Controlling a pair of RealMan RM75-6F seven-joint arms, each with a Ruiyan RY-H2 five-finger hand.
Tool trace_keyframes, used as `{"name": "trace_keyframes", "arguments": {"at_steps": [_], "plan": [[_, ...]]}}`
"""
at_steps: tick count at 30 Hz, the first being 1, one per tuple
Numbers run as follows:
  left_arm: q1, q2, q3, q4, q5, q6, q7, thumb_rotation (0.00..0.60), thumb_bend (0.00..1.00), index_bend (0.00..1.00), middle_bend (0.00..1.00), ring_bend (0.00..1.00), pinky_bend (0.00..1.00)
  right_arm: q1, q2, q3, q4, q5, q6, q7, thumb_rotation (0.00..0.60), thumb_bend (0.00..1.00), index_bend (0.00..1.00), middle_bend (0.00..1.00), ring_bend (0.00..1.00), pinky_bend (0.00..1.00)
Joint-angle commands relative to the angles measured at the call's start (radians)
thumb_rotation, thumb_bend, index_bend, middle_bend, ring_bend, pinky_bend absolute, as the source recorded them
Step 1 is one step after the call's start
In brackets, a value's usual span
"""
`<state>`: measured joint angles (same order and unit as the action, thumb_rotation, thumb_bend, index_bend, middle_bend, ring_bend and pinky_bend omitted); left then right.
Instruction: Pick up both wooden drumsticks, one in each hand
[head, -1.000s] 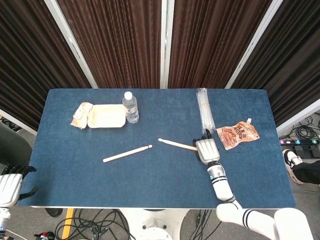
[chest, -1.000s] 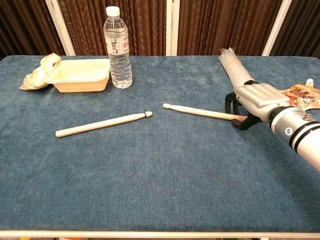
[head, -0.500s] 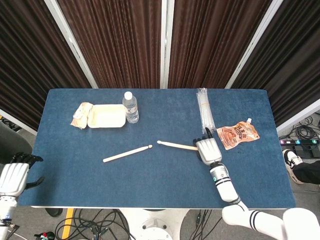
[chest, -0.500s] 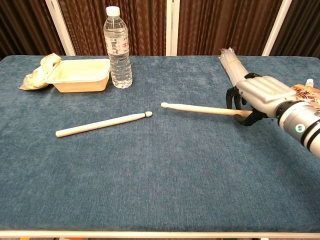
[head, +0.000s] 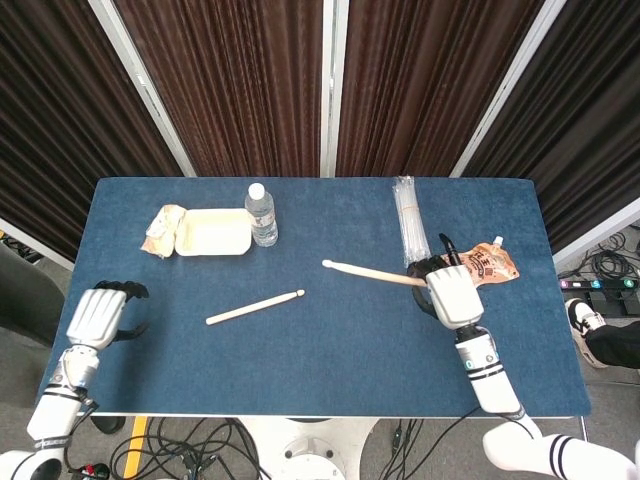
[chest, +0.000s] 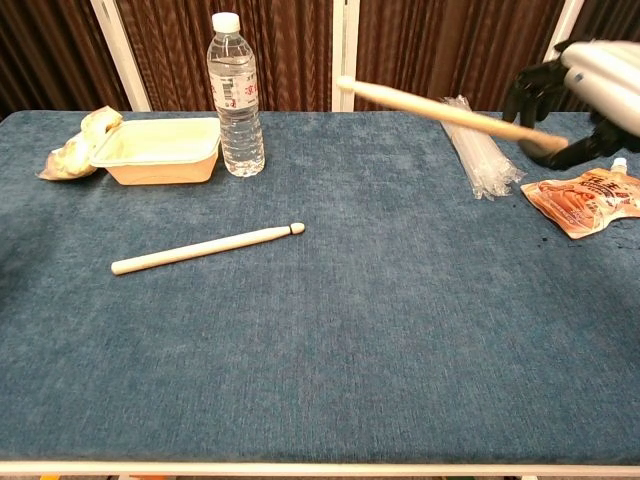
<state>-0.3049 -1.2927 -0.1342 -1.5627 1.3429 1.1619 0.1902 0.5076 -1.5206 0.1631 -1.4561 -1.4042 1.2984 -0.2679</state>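
Dark brown curtains (head: 240, 80), blue table (head: 330, 350), floor cables (head: 190, 445)

On the table (head: 150, 300), the water bottle (head: 261, 213) stands at the back just right of the tray (head: 213, 232), with a wrapped packet (head: 162, 229) touching the tray's left side. One drumstick (head: 255, 307) lies near the middle, in front of the bottle (its tip pointing right), while the other drumstick (head: 372, 272) is held off the surface by the right hand (head: 452, 294), tip toward the left. The bundle of straws (head: 408, 220) lies at the back right, the pouch (head: 484, 264) just right of it, and the left hand (head: 96, 316) hovers at the table's left edge.
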Motion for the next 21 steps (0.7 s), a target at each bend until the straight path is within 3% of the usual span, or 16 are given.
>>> {"name": "trace_keyframes", "arguments": {"at_steps": [1, 5, 13, 21], "plan": [[-0.057, -0.097, -0.019, 0.0, -0.067, -0.032, 0.136, 0.6, 0.21, 0.43, 0.44, 0.52, 0.56, -0.021, 0.041, 0.012, -0.029, -0.018, 0.031, 0.033, 0.6, 1.0, 0.59, 0.59, 0.4, 0.06], [-0.107, -0.184, -0.026, 0.011, -0.129, -0.071, 0.235, 0.6, 0.21, 0.43, 0.45, 0.57, 0.67, -0.036, 0.053, 0.011, -0.028, -0.007, 0.034, 0.068, 0.6, 1.0, 0.59, 0.59, 0.4, 0.06], [-0.213, -0.34, -0.045, 0.082, -0.269, -0.131, 0.428, 0.6, 0.21, 0.43, 0.46, 0.61, 0.69, -0.057, 0.058, 0.008, -0.002, -0.005, 0.045, 0.11, 0.6, 1.0, 0.59, 0.59, 0.4, 0.06], [-0.27, -0.413, -0.058, 0.131, -0.394, -0.134, 0.533, 0.6, 0.22, 0.43, 0.5, 0.62, 0.69, -0.065, 0.058, 0.008, 0.015, -0.007, 0.041, 0.134, 0.6, 1.0, 0.59, 0.59, 0.4, 0.06]]}}
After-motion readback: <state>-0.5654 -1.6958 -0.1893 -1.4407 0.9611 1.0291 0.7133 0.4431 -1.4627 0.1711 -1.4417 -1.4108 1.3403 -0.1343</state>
